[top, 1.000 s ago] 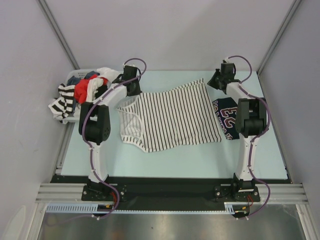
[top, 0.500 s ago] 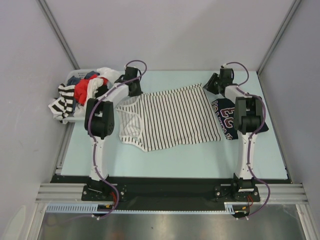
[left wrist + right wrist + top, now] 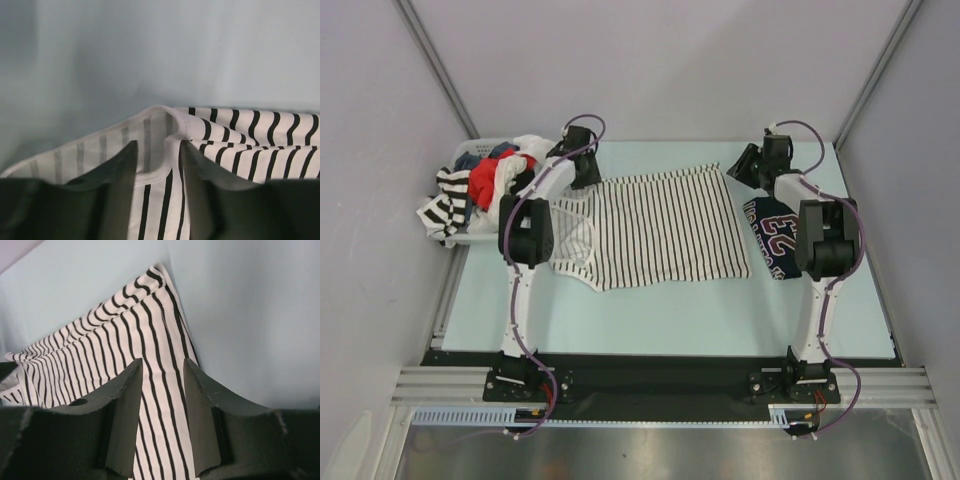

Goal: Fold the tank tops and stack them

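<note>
Right end effector (image 3: 735,170) near half-hidden jersey (image 3: 770,240)

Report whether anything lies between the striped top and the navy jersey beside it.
Nothing lies between them: only a bare strip of table separates the striped top from the navy jersey. The right arm hangs over the jersey's right side, though.
</note>
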Motion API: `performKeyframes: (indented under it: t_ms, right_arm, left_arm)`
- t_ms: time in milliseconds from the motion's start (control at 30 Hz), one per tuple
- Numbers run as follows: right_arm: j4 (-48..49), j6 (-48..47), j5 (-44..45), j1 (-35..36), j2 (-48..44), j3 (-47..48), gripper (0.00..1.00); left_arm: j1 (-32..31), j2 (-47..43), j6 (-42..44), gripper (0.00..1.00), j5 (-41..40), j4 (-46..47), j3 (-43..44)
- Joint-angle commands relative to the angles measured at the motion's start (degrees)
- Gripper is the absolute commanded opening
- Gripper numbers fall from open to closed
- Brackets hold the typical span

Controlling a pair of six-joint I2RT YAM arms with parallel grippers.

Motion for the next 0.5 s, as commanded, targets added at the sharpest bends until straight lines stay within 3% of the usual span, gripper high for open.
performKeyframes:
  t_ms: [0,33,233,300,333,467]
  right_arm:
    - [-0.1,-1.3,0.8,0.5,-6.8,-2.8,0.44]
    - [-0.4,-1.3,1.1,0.7,-9.3,-4.1,0.45]
    - [-0.7,-0.6,6.0,3.9,-21.6,-19.6,0.5]
    - [-0.6,1.3,7.7,5.2,-27.9,-24.7,0.49]
    - [0.1,1.8,9.0,6.1,-30.3,-29.9,0.5]
    - [0.9,5.0,11.0,6.5,-41.2,-42.4,0.49]
  left_arm:
    - [0.2,-3.5,-0.8,0.51,-2.3,0.6,-1.9]
    - [0.2,-4.4,-0.7,0.6,-2.7,1.2,-2.8]
    - [-0.3,-13.7,-0.6,0.71,-3.2,3.1,-9.6]
    - [-1.6,-19.8,-0.7,0.76,-6.6,4.2,-15.1]
    - [-2.3,-22.0,-1.0,0.84,-9.7,4.6,-17.4]
    - [-4.9,-34.4,-2.1,0.92,-10.8,8.7,-30.7]
